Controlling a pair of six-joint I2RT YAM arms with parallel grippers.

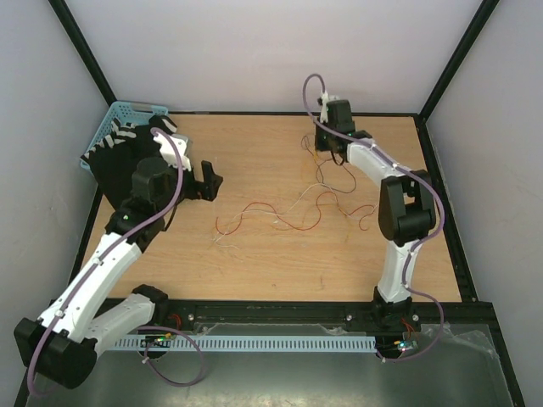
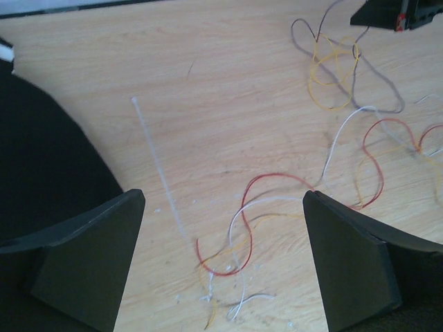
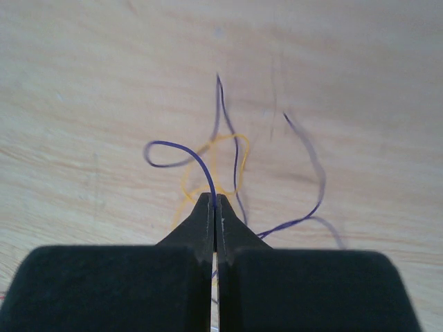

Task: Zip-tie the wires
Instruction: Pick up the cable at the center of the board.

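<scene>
Right claw [image 3: 214,202], at 1 o'clock on the light wooden bench [image 1: 297,271], is seen pressed together on one dark strand of the thin, curling red, orange and whitish wires [image 2: 277,175], which are spread across the bench's middle. The left claw [image 2: 221,266] is held apart above their left ends. A thin, straight white plastic zip tie [image 2: 160,169] is laid just beside those ends, hardly discernible from above. A pale blue plastic mesh basket [image 1: 127,110] at 10 o'clock is partly hidden by a black cloth with pale stripes.
</scene>
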